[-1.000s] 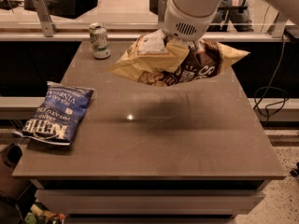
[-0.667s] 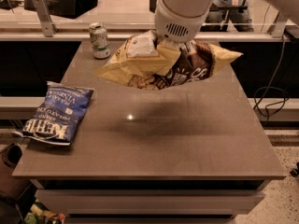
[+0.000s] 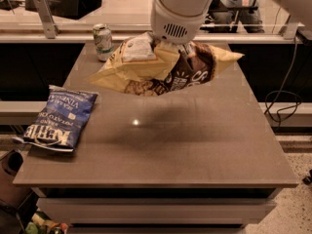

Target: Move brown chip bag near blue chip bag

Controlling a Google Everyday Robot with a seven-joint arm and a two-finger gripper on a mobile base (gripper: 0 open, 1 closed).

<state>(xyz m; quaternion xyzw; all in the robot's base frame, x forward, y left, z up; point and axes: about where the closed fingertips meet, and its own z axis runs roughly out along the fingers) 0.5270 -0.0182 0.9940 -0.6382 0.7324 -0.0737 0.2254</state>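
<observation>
The brown chip bag (image 3: 161, 67), wrinkly tan-yellow with dark brown and white panels, hangs in the air above the middle back of the table, casting a shadow below it. My gripper (image 3: 171, 47) comes down from the top of the view and is opening at the bag's upper middle; its fingertips are buried in the foil. The blue chip bag (image 3: 61, 118), flat with white "Kettle" lettering, lies on the table's left edge, well to the left of and nearer than the held bag.
A green-and-white soda can (image 3: 102, 40) stands at the table's (image 3: 195, 155) back left, just left of the held bag. A rail and counter run behind the table. Cables hang at the right. Clutter lies on the floor at the lower left.
The gripper has carried the brown chip bag a little to the left, toward the can and the blue bag. The blue bag and can have not moved.
</observation>
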